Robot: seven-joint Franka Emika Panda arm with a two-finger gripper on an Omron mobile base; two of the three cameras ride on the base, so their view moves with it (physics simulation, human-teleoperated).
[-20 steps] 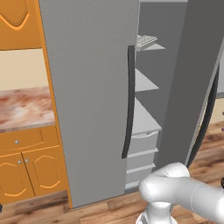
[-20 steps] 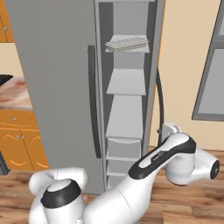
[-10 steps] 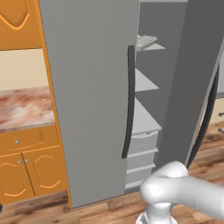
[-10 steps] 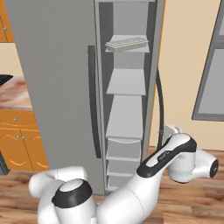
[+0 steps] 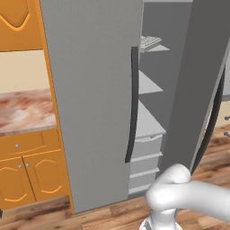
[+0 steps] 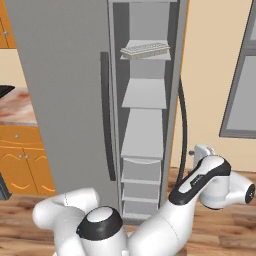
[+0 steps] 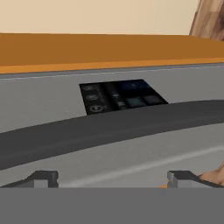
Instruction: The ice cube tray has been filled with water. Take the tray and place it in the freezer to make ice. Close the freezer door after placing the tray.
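Observation:
The ice cube tray (image 6: 145, 50), pale with a grid of cells, lies flat on an upper shelf inside the freezer (image 6: 65, 75); its corner (image 5: 149, 42) also peeks past the closed left door. The right door (image 5: 193, 90) stands open. My arm (image 6: 200, 180) reaches low to that door's outer side, beside its long dark handle (image 6: 182, 120). In the hand view my gripper (image 7: 113, 179) is open, fingertips (image 7: 43, 178) wide apart, facing the door's face with the dark handle (image 7: 109, 127) running across and the flat black display panel (image 7: 120, 98) beyond it. Nothing is between the fingers.
Bare shelves (image 6: 144, 94) and drawers (image 6: 141, 170) fill the open compartment below the tray. Orange cabinets (image 5: 27, 179) and a marbled counter (image 5: 24, 110) stand left of the fridge. A grey-framed window (image 6: 240, 90) is in the right wall. The floor is wood.
The arm has shifted only slightly beside the open door. The tray, the shelves and both doors stand as before.

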